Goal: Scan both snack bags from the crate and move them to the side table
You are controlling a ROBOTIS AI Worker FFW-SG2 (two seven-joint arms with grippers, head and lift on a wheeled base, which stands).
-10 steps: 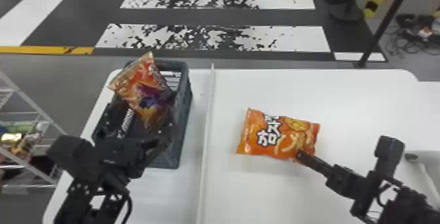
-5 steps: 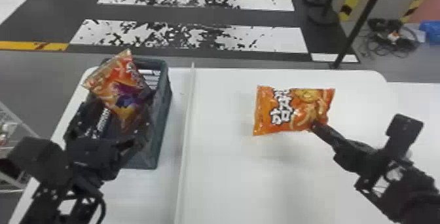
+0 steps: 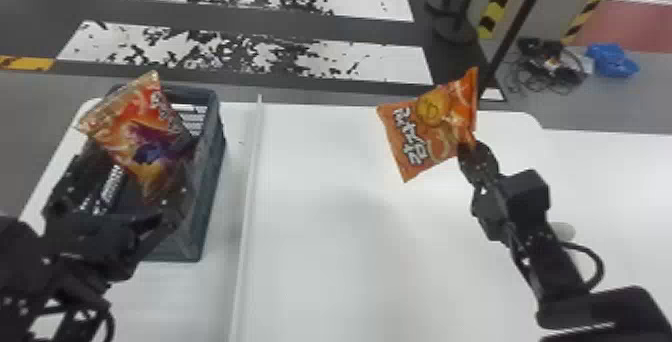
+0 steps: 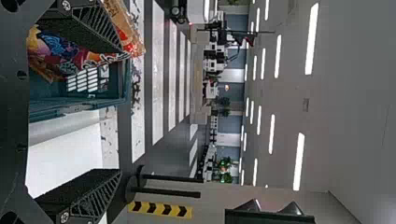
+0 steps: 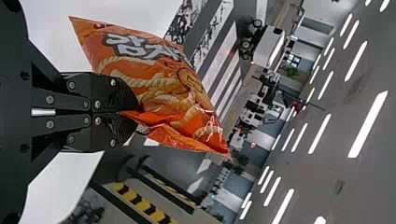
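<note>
Because the left hand (image 3: pixel 120 201) sits at the crate's near end with its fingers spread wide, holding nothing, a careless push could knock the red-orange snack bag with the purple print (image 3: pixel 145 138). That bag stands tilted in the crate (image 3: pixel 215 131), its top jutting above the left and far rims, so a nudge might tip it over the edge. One finger overlaps it in the left wrist view, though whether they touch I cannot tell; closing from there might catch only a corner, or the rim.

Right of the crate, a pale divider (image 3: pixel 250 186) runs near to far along the white tabletop (image 3: pixel 320 246). Beyond it, the orange snack bag (image 3: pixel 425 126) hangs tilted over the tabletop, clamped near one edge by the right hand (image 3: pixel 470 148). With so little of it pinched, it could pivot or slip on a quick turn. Its creased, shiny film might also spoil the scan, should a fold or glare cross the code.
</note>
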